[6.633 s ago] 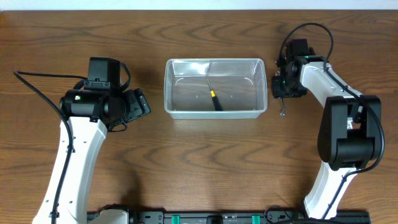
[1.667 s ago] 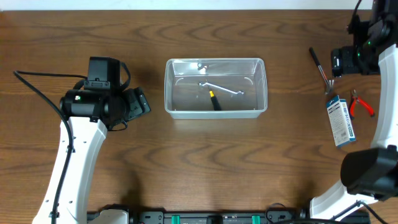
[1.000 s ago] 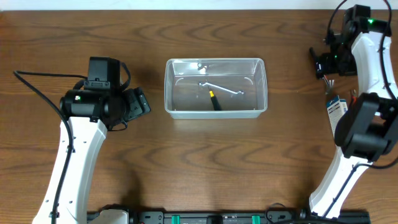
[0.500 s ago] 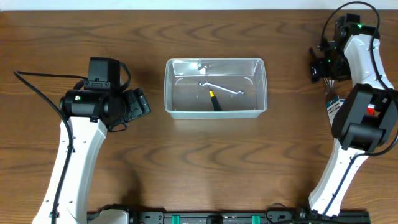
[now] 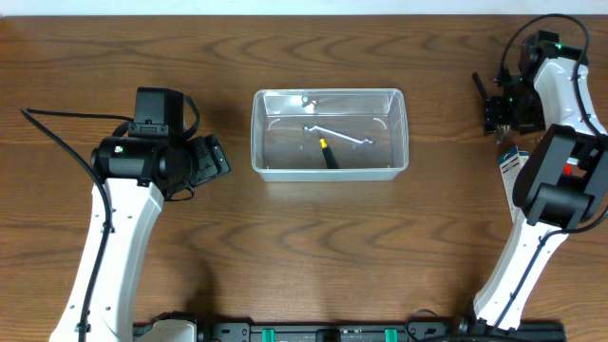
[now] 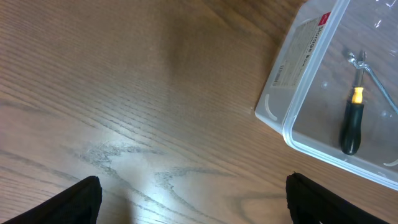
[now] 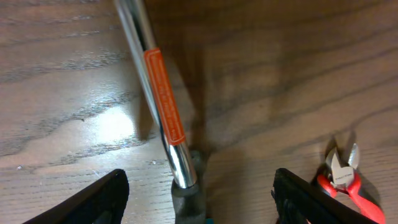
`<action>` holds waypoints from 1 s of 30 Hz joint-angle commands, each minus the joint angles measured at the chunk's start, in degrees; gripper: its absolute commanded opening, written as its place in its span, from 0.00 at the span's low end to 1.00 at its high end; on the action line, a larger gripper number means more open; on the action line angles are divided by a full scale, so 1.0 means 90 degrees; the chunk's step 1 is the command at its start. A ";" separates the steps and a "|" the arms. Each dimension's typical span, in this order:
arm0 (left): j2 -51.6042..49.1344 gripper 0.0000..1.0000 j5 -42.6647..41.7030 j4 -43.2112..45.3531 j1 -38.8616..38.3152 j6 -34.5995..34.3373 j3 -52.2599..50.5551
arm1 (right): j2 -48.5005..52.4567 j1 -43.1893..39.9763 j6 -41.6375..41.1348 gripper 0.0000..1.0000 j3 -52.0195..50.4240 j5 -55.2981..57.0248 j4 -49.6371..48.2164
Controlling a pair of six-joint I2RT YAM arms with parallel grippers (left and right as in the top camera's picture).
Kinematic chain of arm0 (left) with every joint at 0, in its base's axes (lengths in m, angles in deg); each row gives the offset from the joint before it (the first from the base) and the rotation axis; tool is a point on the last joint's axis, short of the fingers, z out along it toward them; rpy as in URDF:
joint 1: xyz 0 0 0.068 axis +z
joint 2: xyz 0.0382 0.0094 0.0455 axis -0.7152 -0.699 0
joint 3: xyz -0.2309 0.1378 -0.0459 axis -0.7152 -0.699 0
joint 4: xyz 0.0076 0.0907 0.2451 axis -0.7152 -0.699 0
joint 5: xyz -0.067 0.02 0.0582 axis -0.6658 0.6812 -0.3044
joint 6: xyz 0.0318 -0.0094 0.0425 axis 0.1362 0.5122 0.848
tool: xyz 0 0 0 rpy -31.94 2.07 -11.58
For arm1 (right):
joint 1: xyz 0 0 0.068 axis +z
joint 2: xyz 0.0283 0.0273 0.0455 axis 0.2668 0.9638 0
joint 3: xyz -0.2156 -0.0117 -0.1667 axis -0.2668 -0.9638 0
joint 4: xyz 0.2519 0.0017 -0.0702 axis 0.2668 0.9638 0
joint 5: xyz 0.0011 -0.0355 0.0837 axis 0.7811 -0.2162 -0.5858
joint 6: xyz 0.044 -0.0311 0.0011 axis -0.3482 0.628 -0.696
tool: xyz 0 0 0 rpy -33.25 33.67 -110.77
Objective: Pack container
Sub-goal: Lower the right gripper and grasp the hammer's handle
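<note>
The brown wooden table point(image 5: 313, 256) is seen from above, with the left arm point(image 5: 114, 237) parked by the left edge and the right arm point(image 5: 551, 180) reaching up along the right edge toward the far right corner. The container point(image 5: 329, 173) is set close to the far edge, about midway between the left and right edges, and it stands upright. The left gripper point(image 6: 211, 202) is held over bare wood just to the left of the container, its fingers spread wide with nothing between them. The right gripper point(image 7: 202, 193) is lowered near the far right corner, fingers parted. A chrome tool point(image 7: 158, 99) with an orange label is lying between them, ungripped. A blue packet point(image 5: 510, 163) is glimpsed by the right edge, partly hidden by the arm. Inside the container a black-handled screwdriver point(image 6: 350, 127) and a small wrench point(image 5: 340, 136) are lying on the bottom. Red pliers point(image 7: 342, 180) are spotted on the wood beside the right gripper.
</note>
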 commanded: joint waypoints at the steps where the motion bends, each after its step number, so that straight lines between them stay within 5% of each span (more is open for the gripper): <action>1: -0.0036 0.87 0.0080 -0.0039 -0.0012 0.0107 -0.0032 | 0.0046 -0.0073 -0.0066 0.77 -0.0146 -0.0209 0.0000; 13: -0.0036 0.87 0.0080 -0.0039 -0.0012 0.0107 -0.0032 | 0.0049 -0.0073 -0.0046 0.65 -0.0595 -0.0214 -0.0240; 20: -0.0036 0.87 0.0080 -0.0036 -0.0012 0.0107 -0.0032 | 0.0049 -0.0070 -0.0049 0.33 -0.0595 -0.0211 -0.0291; 26: -0.0036 0.87 0.0080 -0.0036 -0.0012 0.0107 -0.0032 | 0.0049 -0.0070 -0.0051 0.21 -0.0593 -0.0211 -0.0306; 30: -0.0036 0.87 0.0080 -0.0036 -0.0012 0.0107 -0.0032 | 0.0049 -0.0070 -0.0051 0.04 -0.0593 -0.0211 -0.0313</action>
